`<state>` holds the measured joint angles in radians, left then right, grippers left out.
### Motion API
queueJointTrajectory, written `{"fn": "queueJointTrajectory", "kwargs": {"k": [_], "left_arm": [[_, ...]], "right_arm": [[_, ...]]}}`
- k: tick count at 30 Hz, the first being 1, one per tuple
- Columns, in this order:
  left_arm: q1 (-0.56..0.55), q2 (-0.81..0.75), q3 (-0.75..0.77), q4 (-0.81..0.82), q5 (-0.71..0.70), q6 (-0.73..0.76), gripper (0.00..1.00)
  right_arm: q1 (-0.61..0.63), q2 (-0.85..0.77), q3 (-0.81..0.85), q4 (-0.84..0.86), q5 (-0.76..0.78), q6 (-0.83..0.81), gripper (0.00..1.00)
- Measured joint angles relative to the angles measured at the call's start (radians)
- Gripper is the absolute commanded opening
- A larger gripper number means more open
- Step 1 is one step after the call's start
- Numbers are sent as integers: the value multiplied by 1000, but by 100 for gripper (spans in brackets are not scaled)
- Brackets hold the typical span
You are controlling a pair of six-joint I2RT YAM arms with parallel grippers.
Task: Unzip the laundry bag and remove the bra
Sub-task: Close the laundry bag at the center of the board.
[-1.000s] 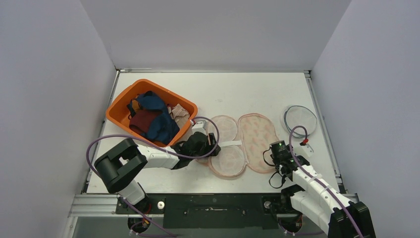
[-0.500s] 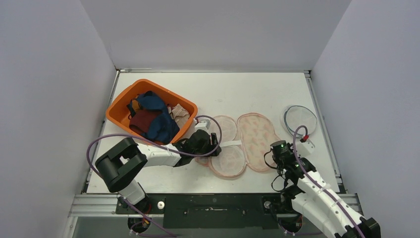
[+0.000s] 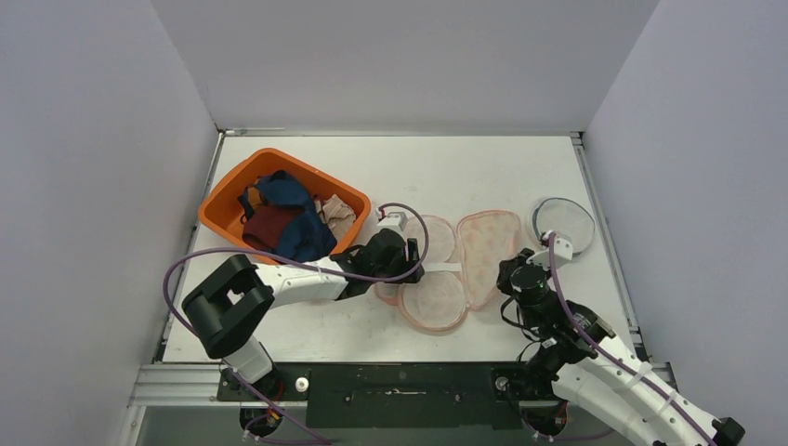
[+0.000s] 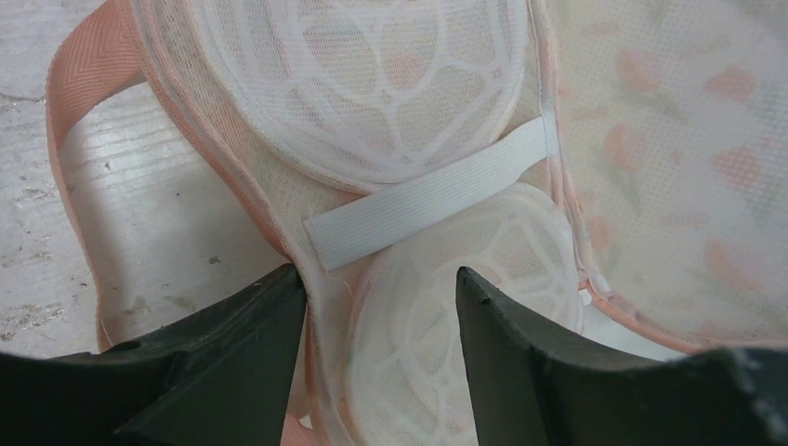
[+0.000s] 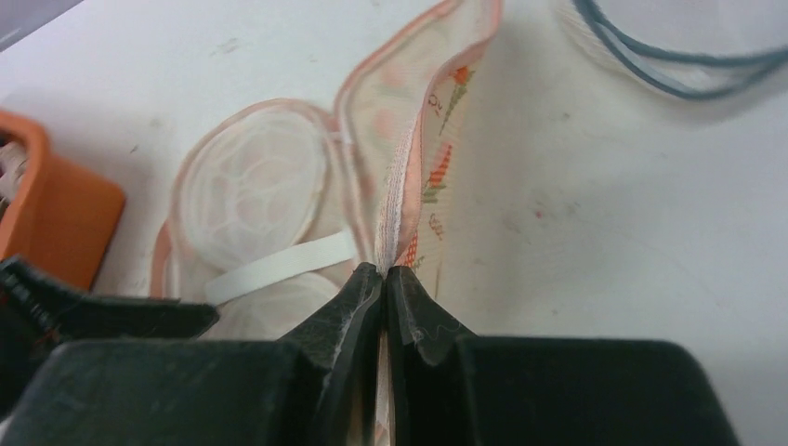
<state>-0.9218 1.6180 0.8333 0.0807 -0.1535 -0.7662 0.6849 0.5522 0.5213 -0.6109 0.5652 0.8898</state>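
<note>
The laundry bag (image 3: 437, 297) lies mid-table, opened like a clamshell. Its left half shows two white mesh cups (image 4: 372, 84) crossed by a white elastic strap (image 4: 427, 200). A peach strap (image 4: 70, 111) loops out at its left; peach fabric shows under the mesh, and I cannot tell whether it is the bra. My left gripper (image 3: 409, 269) is open, its jaws (image 4: 381, 288) straddling the rim of the lower cup. My right gripper (image 3: 513, 269) is shut (image 5: 384, 271) on the edge of the bag's floral flap (image 5: 437, 139), holding it up on edge.
An orange basket (image 3: 279, 204) with dark clothes stands at the left, close to my left arm. A round mesh bag with a blue rim (image 3: 564, 221) lies at the right, and shows in the right wrist view (image 5: 688, 46).
My right gripper has moved forward and left with the flap, raising it from flat to on edge. My left gripper has moved only a little.
</note>
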Motion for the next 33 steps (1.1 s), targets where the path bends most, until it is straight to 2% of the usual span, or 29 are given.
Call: {"fn": "queueJointTrajectory", "kwargs": {"k": [4,10,22,23,24,25,27,30,33], "left_arm": [[0,9,24,-23,-3,2,58],[2,-79,26,-123,-29,-2,62],[87,-610,-77,-275,-114,-39,68],[93,-635,-87,-290,-122,-40,68],[99,-657,-98,-304,-129,-41,69],[105,-676,-108,-319,-135,-42,70],[114,-703,-123,-347,-146,-42,73],[126,-731,-136,-381,-156,-42,81],[133,-759,-138,-406,-161,-39,88]], "right_arm": [[94,3,0,132,-34,-138,5],[249,147,18,322,-79,-315,5],[393,416,48,509,-212,-569,5],[400,430,48,514,-230,-582,9],[406,445,48,521,-249,-594,25],[412,461,48,527,-274,-605,59],[423,494,48,536,-325,-616,93],[444,532,50,534,-353,-634,90],[454,504,50,534,-336,-624,90]]}}
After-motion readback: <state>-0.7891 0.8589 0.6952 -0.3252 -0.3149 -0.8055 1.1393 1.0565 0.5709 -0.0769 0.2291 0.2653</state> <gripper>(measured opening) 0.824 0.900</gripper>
